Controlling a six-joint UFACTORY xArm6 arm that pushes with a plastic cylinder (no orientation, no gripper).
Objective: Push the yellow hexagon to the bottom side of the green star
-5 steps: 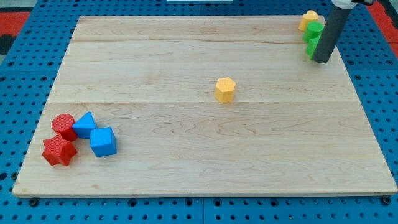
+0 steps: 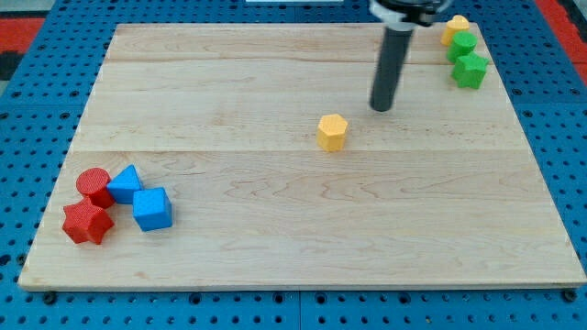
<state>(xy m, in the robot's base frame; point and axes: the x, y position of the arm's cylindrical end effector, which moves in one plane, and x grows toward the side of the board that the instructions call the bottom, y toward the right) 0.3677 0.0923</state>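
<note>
The step in hand is the approach; no contact with the target block is made yet.

Near left of the worktop [image 2: 293,247], four blocks lie clustered: one red star [image 2: 87,223], one red cylinder [image 2: 93,184], and two blue blocks, a blue cube [image 2: 152,209] and a smaller blue block [image 2: 125,183] of uncertain shape. These play no part in the task.

At mid-depth, slightly right of centre, one yellow hexagon [image 2: 332,132] stands alone with clear board all around it. This is the block to be moved.

Just beyond it and to its right, my tip [image 2: 381,109] rests on the board, near the hexagon but apart from it. The rod carries no hand, so there is nothing to open or close.

At the far right corner, three blocks lie in a line: the green star [image 2: 470,70] nearest, one further green block [image 2: 461,45] behind it, and one yellow block [image 2: 455,27] farthest.

Count: two red, two blue, two green, two yellow.

Next move, as a judgement: the tip stands on the wrong side for pushing. It needs to pass around to the hexagon's left, then drive it rightward to a spot just nearer than the green star, without disturbing the star.
</note>
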